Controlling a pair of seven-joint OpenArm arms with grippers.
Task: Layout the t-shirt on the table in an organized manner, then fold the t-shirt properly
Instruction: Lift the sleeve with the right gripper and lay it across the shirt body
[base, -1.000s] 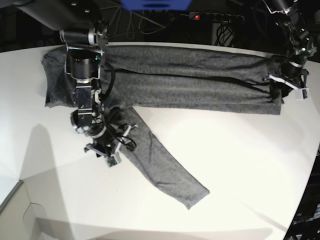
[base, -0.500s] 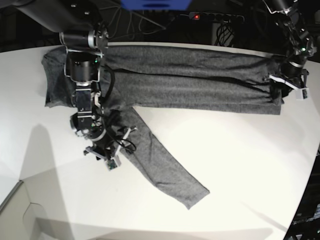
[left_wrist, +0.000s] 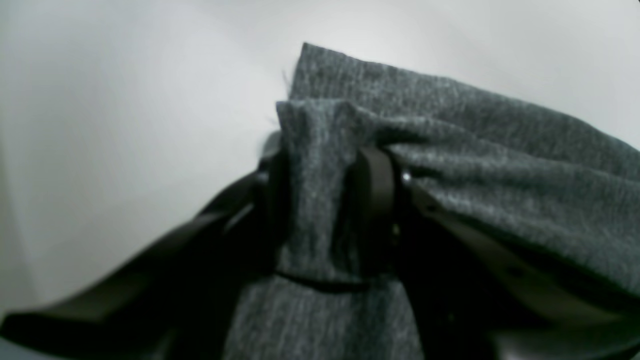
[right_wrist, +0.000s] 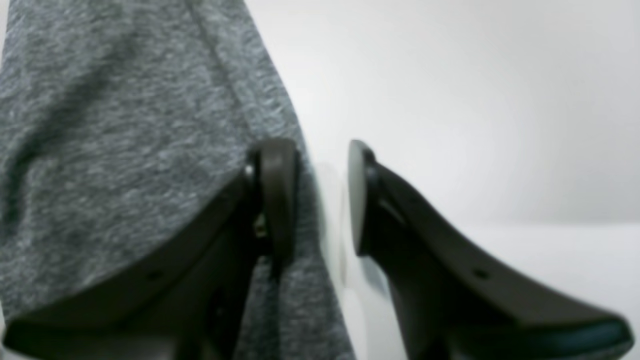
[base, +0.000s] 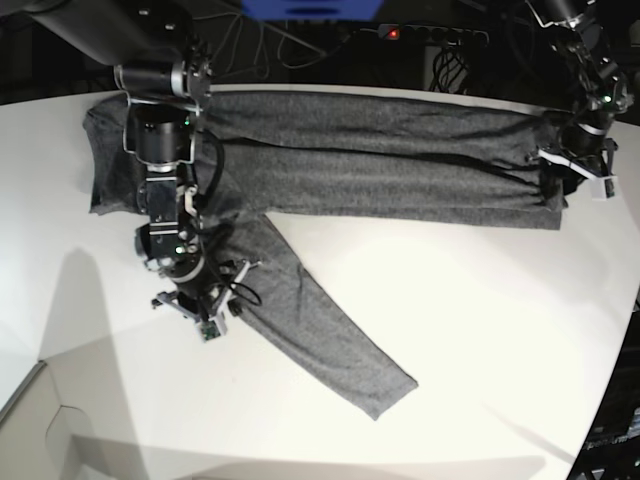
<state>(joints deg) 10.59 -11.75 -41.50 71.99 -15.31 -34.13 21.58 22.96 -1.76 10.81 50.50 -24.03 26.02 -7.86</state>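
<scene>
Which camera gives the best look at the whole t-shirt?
The base view: it shows the whole t-shirt spread across the table, one sleeve trailing toward the front. The left wrist view shows only a bunched piece pinched in the left end effector; the right wrist view shows just a sleeve edge.

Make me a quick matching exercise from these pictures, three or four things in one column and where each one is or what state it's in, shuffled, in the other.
Column one:
1. left gripper
2. right gripper
3. t-shirt
4. table

Column two:
A. white, lying under everything
B. jaws clamped on a bunched fold of grey cloth
C. spread out flat, one sleeve slanting toward the near edge
D. jaws apart at the sleeve's edge, one over the cloth, one over bare white

Pairs: 1-B, 2-D, 3-C, 4-A
</scene>
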